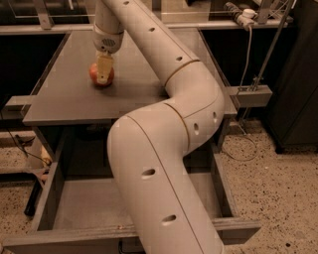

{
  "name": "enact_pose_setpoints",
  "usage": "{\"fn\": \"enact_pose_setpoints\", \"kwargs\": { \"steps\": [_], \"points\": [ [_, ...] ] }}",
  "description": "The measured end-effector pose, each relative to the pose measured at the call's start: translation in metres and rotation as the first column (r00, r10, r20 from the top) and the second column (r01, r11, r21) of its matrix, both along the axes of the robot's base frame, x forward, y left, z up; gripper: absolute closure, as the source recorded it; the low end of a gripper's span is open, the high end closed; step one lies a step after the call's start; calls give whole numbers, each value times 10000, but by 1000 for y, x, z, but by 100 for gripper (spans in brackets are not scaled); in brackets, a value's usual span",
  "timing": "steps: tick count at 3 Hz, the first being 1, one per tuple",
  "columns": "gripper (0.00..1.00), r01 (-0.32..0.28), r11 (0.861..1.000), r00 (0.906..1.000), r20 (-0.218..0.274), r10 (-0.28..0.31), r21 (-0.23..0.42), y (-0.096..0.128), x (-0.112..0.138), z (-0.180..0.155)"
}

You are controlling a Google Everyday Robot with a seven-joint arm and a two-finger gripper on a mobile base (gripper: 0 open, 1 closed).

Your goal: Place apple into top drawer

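The red apple [94, 74] sits on the grey tabletop [64, 99] at its far left. My gripper [103, 72] reaches down from above and sits right at the apple, covering its middle. The top drawer [84, 203] stands pulled open below the tabletop, with a flat grey bottom and low sides. My large cream arm crosses in front of the drawer and hides its middle and right part. The drawer's handle is partly in view.
A white cable fitting [247, 14] and a hanging cable are at the back right. A grey bracket [251, 95] juts out at the table's right side. A dark cabinet [298, 74] stands on the right. Speckled floor [278, 198] lies around the drawer.
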State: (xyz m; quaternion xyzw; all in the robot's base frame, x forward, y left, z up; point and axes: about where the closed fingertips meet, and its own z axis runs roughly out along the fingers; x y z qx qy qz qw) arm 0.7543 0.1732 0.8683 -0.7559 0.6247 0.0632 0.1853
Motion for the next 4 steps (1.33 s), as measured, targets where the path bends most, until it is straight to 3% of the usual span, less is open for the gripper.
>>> {"fn": "enact_pose_setpoints", "kwargs": {
  "steps": [2, 3, 4],
  "points": [
    [89, -1, 10000, 10000, 3, 1, 1, 0, 0, 0],
    [100, -64, 10000, 9999, 159, 63, 14, 5, 3, -2],
    [100, 8, 10000, 9998, 187, -9, 81, 3, 3, 0]
  ]
}}
